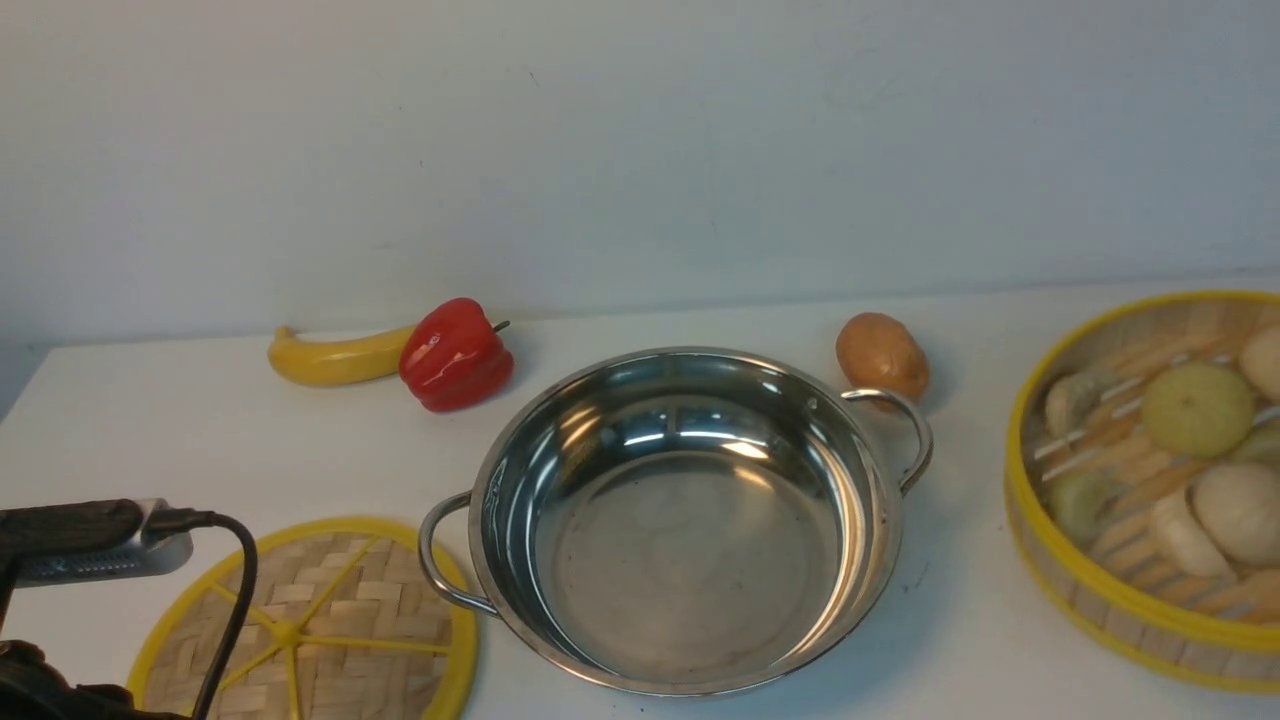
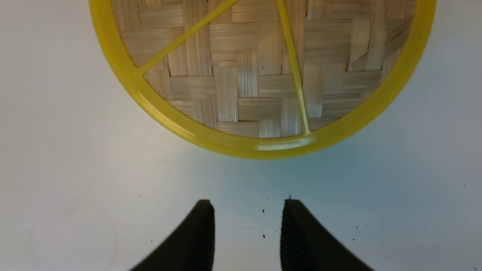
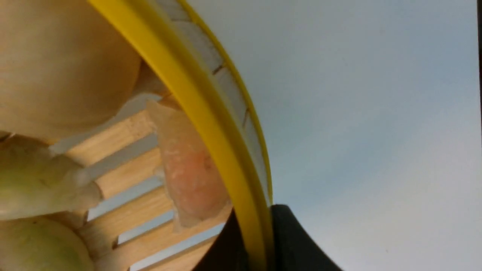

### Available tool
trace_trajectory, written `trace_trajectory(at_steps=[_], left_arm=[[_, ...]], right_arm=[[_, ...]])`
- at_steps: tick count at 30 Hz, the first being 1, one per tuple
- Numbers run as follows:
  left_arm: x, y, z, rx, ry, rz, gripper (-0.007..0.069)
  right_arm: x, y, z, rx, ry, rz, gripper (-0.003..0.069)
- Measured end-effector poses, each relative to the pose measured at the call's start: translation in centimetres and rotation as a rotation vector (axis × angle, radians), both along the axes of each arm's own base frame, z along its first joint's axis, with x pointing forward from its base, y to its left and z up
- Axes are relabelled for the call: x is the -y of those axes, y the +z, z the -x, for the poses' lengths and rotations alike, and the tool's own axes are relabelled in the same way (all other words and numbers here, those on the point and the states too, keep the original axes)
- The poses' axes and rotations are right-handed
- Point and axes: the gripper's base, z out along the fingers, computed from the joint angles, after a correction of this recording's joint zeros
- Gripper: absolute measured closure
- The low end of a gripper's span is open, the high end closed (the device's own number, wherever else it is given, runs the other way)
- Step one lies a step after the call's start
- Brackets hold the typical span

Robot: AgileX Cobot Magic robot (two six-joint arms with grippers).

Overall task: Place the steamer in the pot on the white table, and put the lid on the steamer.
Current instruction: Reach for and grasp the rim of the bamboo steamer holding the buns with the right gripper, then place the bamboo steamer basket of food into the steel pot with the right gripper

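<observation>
The pot (image 1: 690,560) stands empty on the white table (image 1: 200,430), in the middle of the front view. To its right, apart from it, is the steamer (image 1: 1130,600), holding pale buns and dumplings (image 1: 1195,410). My right gripper (image 3: 256,210) is shut on the steamer's yellow-rimmed wall (image 3: 211,124), with one finger inside and one outside. The lid (image 1: 320,620) lies flat to the left of the pot, next to its handle. My left gripper (image 2: 246,205) hovers open over bare table just short of the lid's rim (image 2: 263,146), holding nothing.
At the back left, a banana (image 1: 330,358) and a red pepper (image 1: 455,355) lie touching. A brown potato (image 1: 882,355) sits behind the pot's right handle (image 1: 905,435). A pale wall closes off the far table edge. My left arm's wrist and cable (image 1: 70,530) show at lower left.
</observation>
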Motion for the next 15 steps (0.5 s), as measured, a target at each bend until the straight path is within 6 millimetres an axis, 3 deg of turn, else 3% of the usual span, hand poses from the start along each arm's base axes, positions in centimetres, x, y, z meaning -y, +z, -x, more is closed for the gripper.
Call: trace_trajectory(at_steps=[6, 11, 15], left_arm=[[0.0, 0.0, 0.0, 0.000, 0.000, 0.000, 0.0384], [0.0, 0.0, 0.0, 0.001, 0.000, 0.000, 0.0384], [0.0, 0.0, 0.0, 0.001, 0.000, 0.000, 0.0384]], right_arm=[[-1.9, 2.3, -1.1, 0.104, 0.028, -0.165, 0.0603], [-4.3, 3.3, -1.9, 0.134, 0.096, -0.201, 0.0603], [-8.5, 2.9, -3.6, 0.111, 0.186, -0.229, 0.0603]])
